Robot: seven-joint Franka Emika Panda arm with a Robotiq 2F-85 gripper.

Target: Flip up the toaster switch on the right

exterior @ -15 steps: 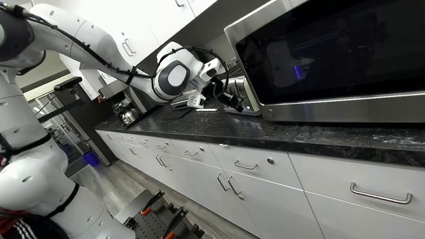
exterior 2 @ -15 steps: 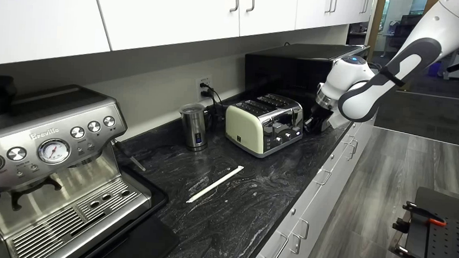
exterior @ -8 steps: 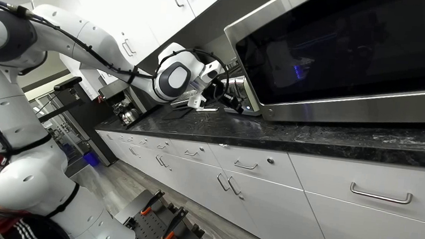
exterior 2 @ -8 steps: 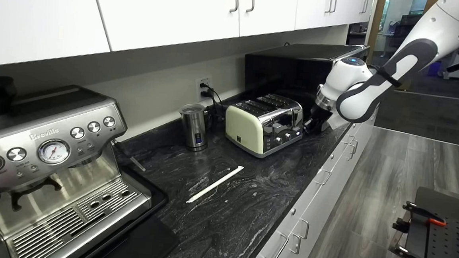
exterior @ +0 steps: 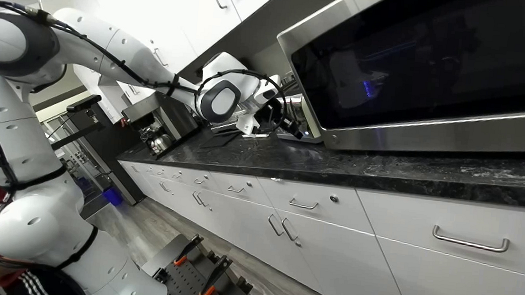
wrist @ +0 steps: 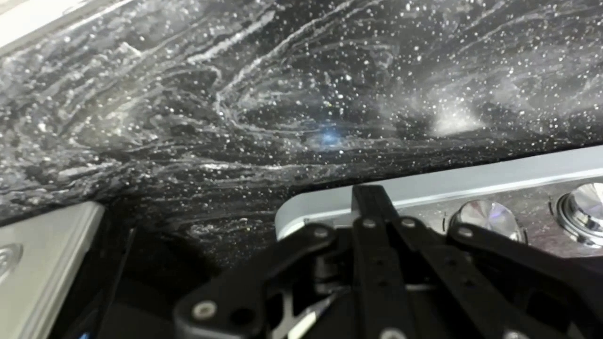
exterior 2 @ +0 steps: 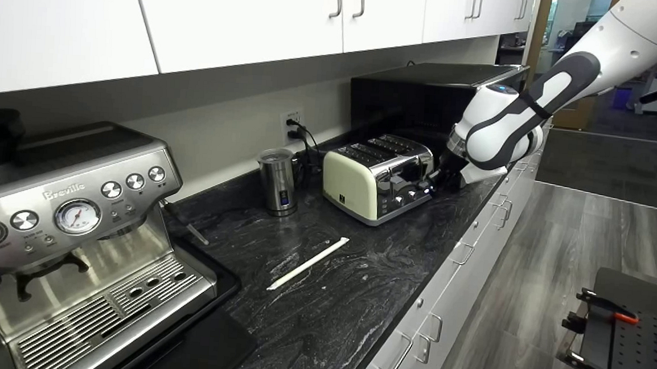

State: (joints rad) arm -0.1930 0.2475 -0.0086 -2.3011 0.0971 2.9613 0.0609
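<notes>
The toaster (exterior 2: 351, 180) stands on the dark counter, with cream sides and a shiny silver front with knobs. In an exterior view it is partly hidden behind my gripper and the microwave (exterior: 311, 117). My gripper (exterior 2: 431, 178) is at the right end of the toaster's front, low down. The right-hand lever is hard to make out beside the dark fingers. In the wrist view my gripper (wrist: 372, 190) is shut, its fingertips together with nothing seen between them. The tips overlap the toaster's grey base edge (wrist: 476, 181), left of a round knob (wrist: 490, 219). Whether they touch is unclear.
The microwave (exterior 2: 413, 110) stands close beyond the toaster; its corner shows in the wrist view (wrist: 42, 263). A steel jug (exterior 2: 277, 181), a white stick (exterior 2: 307, 263) and the coffee machine (exterior 2: 77, 186) are on the counter (exterior 2: 379, 290). White cabinets (exterior 2: 242, 14) hang above.
The arm has swung and the wrist has turned. My gripper has moved a little closer to the toaster's right front end. The toaster has not visibly moved.
</notes>
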